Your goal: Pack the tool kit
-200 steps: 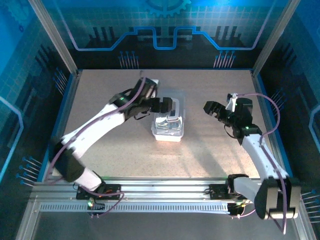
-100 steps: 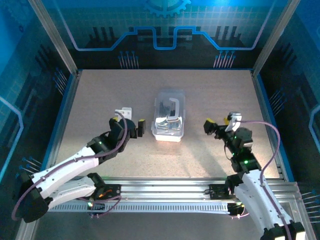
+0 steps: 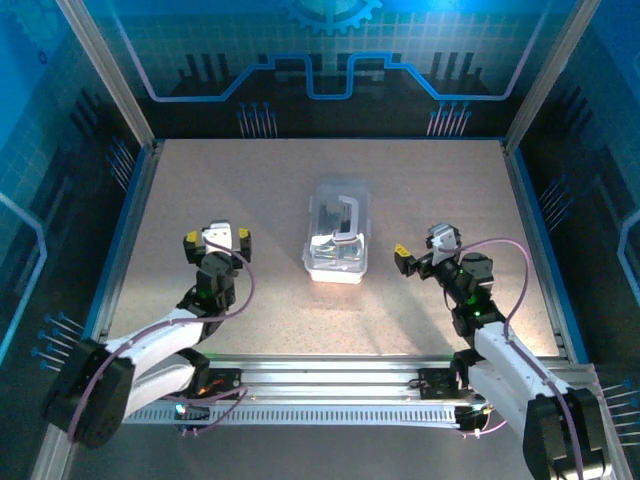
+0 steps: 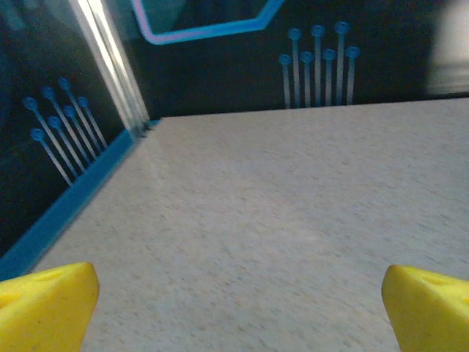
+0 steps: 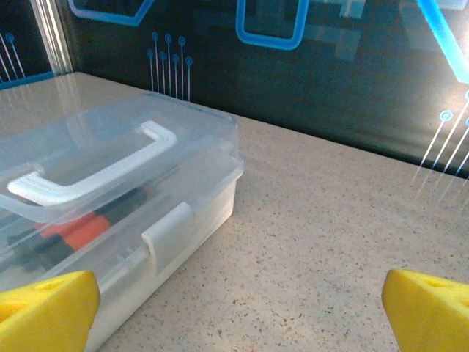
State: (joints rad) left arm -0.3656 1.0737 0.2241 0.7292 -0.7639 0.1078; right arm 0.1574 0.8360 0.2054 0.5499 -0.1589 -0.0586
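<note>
The left arm (image 3: 150, 342) and right arm (image 3: 512, 362) wear white shells with black joints, and a thin purple cable (image 3: 497, 241) loops along each. Behind the jaws sit black blocks capped in white. The fingertips (image 4: 45, 304) are yellow wedges. Green lights (image 3: 468, 293) glow further back.

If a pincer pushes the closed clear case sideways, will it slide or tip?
The case is low and wide, so it would probably slide rather than tip. Its smooth plastic walls look slippery; the handle seems the safer hold. The tools inside likely add weight and may shift.
</note>
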